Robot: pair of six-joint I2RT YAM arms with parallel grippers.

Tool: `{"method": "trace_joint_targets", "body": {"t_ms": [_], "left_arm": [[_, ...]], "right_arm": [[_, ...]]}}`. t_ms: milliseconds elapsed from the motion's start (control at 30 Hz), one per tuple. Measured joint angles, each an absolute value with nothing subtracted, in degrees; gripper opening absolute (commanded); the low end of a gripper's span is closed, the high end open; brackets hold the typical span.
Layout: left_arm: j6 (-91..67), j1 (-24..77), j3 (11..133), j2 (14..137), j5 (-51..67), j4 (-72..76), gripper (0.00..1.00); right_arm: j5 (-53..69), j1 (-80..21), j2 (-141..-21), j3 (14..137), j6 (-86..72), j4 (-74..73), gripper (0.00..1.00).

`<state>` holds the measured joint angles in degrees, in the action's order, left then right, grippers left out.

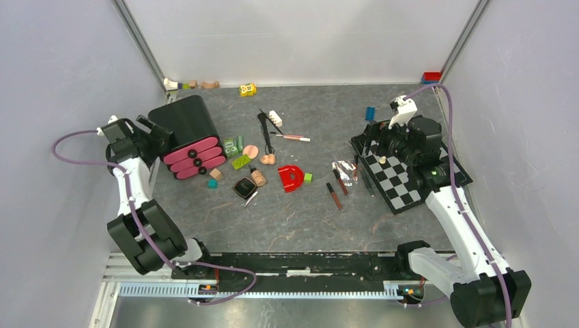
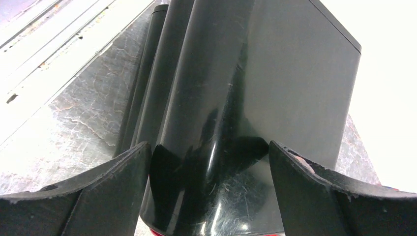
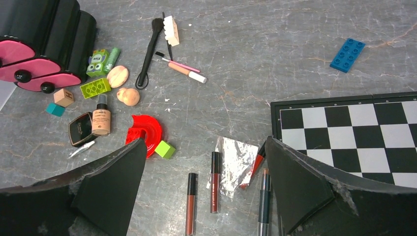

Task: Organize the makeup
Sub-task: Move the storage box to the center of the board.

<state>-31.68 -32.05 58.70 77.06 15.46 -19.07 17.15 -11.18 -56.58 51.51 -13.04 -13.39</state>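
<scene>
Progress: nothing looks sorted yet; the makeup lies loose on the grey marbled tabletop (image 1: 287, 225).
Store: glossy black drawer case with pink fronts (image 1: 186, 133), left of centre in the top view, drawers closed.
Centre cluster: square black compact (image 1: 243, 187), beige black-capped bottle (image 1: 258, 177), peach sponges (image 1: 250, 151), black wand (image 1: 263, 130), pink-white pencil (image 1: 293, 137).
Right of centre: slim dark-red tubes (image 3: 215, 181) beside crumpled foil (image 3: 236, 162), near the checkered board (image 3: 354, 132).
Left tool (image 2: 209, 157): spread, straddling the case's corner.
Right tool (image 3: 205, 142): spread, empty, above the tubes.
Left to do: seemingly every piece.
</scene>
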Motion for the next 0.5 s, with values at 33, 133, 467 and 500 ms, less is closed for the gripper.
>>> {"method": "trace_joint_targets", "body": {"t_ms": [33, 133, 467, 500], "left_arm": [[-31.7, -31.7, 59.1, 77.4, 15.6, -19.1, 0.92], [-31.7, -30.5, 60.2, 78.6, 15.5, -19.1, 0.93], [-30.2, -22.8, 69.2, 85.4, 12.4, -23.5, 0.92], [-30.1, -22.3, 70.3, 86.3, 12.2, -24.2, 0.92]], "right_arm": [[17.1, -11.2, -56.4, 51.5, -13.1, -13.4, 0.98], [17.2, -11.2, -56.0, 51.5, -13.2, -13.3, 0.98], [16.8, -11.2, -55.5, 50.4, -13.1, -13.4, 0.98], [16.6, -11.2, -55.4, 50.4, -13.0, -13.5, 0.98]]}}
